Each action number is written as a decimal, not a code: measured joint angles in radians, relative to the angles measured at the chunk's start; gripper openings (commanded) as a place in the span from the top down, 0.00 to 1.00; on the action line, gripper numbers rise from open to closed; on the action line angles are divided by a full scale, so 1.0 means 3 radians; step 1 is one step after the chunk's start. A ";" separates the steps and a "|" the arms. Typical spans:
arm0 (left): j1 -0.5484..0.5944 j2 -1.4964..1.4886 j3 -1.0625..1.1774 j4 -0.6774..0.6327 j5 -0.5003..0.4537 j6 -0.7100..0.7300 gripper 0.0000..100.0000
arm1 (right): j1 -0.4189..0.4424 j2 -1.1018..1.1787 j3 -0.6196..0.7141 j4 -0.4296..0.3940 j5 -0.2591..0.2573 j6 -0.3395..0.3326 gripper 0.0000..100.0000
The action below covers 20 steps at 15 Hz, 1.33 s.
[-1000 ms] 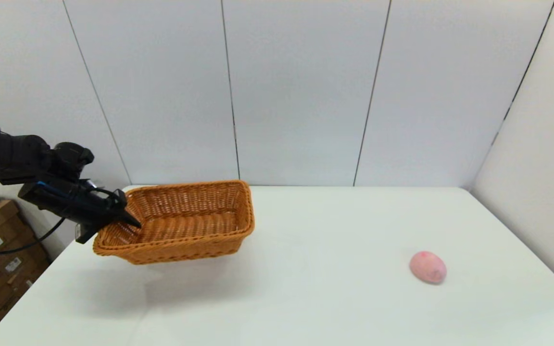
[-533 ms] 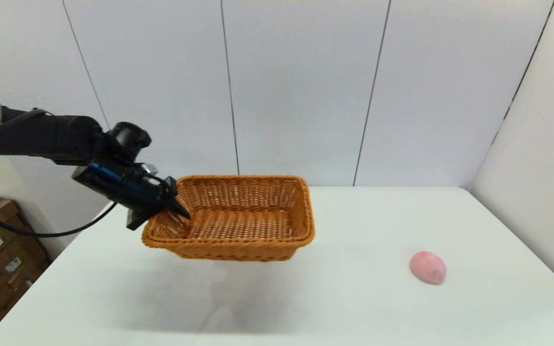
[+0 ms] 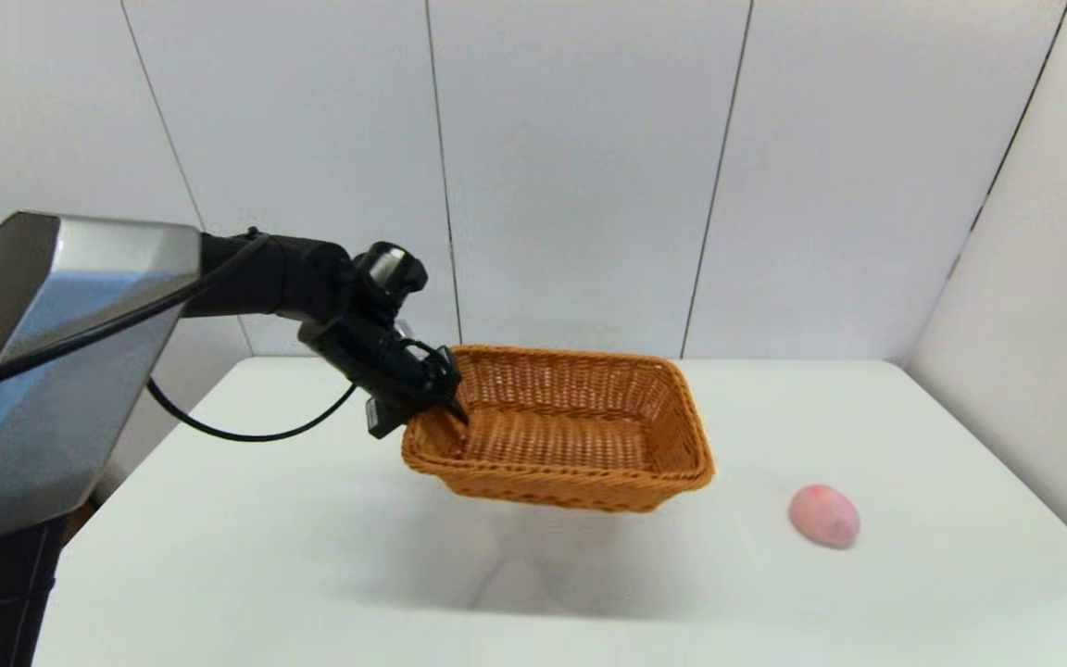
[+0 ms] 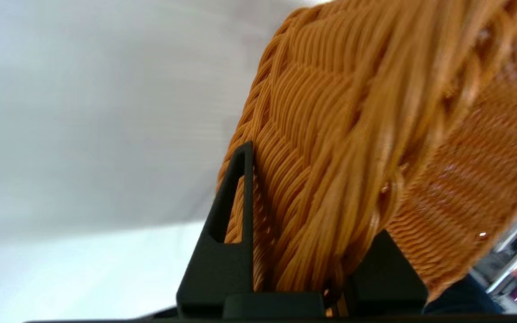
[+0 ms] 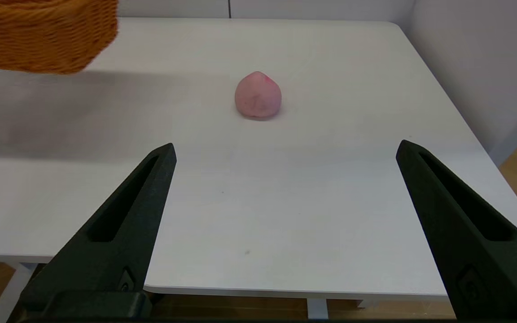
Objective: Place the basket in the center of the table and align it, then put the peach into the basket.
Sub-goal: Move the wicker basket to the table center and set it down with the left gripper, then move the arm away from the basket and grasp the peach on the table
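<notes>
An orange-brown wicker basket (image 3: 571, 435) hangs tilted in the air above the middle of the white table (image 3: 311, 556), casting a shadow below it. My left gripper (image 3: 436, 408) is shut on the basket's left short rim; the left wrist view shows the black fingers (image 4: 227, 233) clamped on the braided wicker (image 4: 330, 179). The pink peach (image 3: 823, 515) lies on the table at the right, apart from the basket. My right gripper (image 5: 285, 152) is open, held back over the table's near edge, with the peach (image 5: 257, 95) ahead of it and a basket corner (image 5: 43, 36) beyond.
White wall panels stand behind the table and along its right side. The left arm's silver upper link (image 3: 43, 361) fills the left of the head view. The table's near edge (image 5: 258, 289) lies beneath the right gripper.
The left arm has carried the basket rightwards, from over the table's left edge to above its middle, still off the surface. The peach has not moved.
</notes>
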<state>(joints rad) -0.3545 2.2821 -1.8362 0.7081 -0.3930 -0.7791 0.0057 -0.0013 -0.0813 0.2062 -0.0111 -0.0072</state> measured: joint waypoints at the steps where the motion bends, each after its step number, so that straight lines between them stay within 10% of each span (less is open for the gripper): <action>1: -0.0047 0.0080 -0.0042 0.0000 0.0014 -0.0023 1.00 | -0.0001 0.0000 0.0000 -0.0001 0.0002 -0.0001 0.00; 7: -0.0157 0.0412 -0.0122 -0.0014 0.0065 -0.0133 1.00 | -0.0001 0.0000 0.0000 0.0011 0.0006 -0.0004 0.00; 8: -0.0165 0.0436 -0.0127 -0.0008 0.0072 -0.0133 0.00 | 0.0000 0.0000 0.0000 0.0004 0.0005 -0.0004 0.00; 20: -0.0101 0.0191 -0.0145 0.0001 0.0170 -0.0077 0.00 | -0.0001 0.0000 0.0000 0.0015 0.0009 -0.0004 0.00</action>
<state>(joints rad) -0.3849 2.3394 -1.8796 0.7085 -0.3419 -0.8023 0.0053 -0.0013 -0.0813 0.2106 -0.0085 -0.0085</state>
